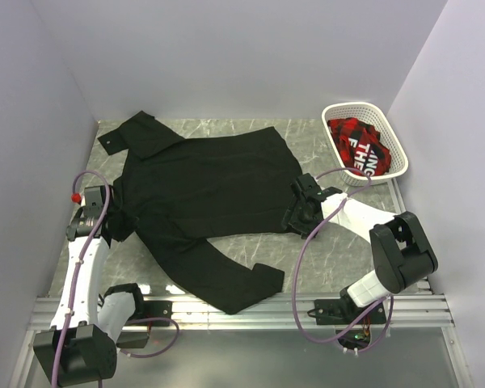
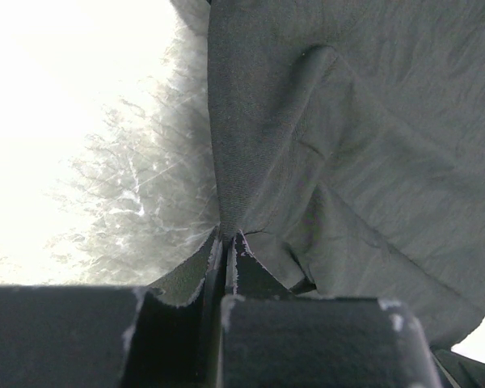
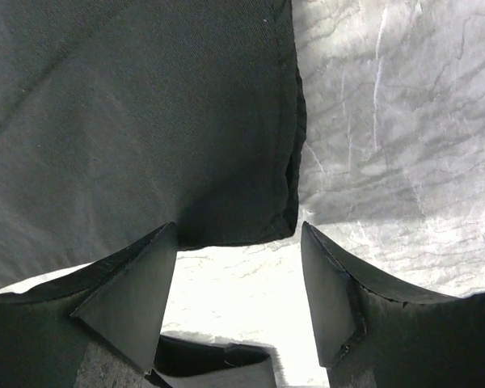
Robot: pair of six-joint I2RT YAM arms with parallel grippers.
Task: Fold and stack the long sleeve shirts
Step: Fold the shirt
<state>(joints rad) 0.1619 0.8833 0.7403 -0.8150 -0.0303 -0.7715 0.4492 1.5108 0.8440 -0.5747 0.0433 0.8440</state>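
One of the long sleeve shirts (image 1: 210,190), plain black, lies spread across the marble table (image 1: 259,242). One sleeve runs toward the front edge, and the other sleeve's cuff lies at the back left. At the shirt's left side my left gripper (image 1: 120,215) is shut; in the left wrist view the left gripper (image 2: 227,239) pinches a ridge of the black shirt (image 2: 347,145). My right gripper (image 1: 296,213) sits at the shirt's right hem corner. The right wrist view shows the right gripper (image 3: 239,229) open, with the corner of the shirt (image 3: 145,105) just ahead of its tips, ungripped.
A white basket (image 1: 392,137) stands at the back right with red plaid cloth (image 1: 352,133) inside. Lilac walls close in the left, back and right. A metal rail (image 1: 242,311) runs along the front edge by the arm bases.
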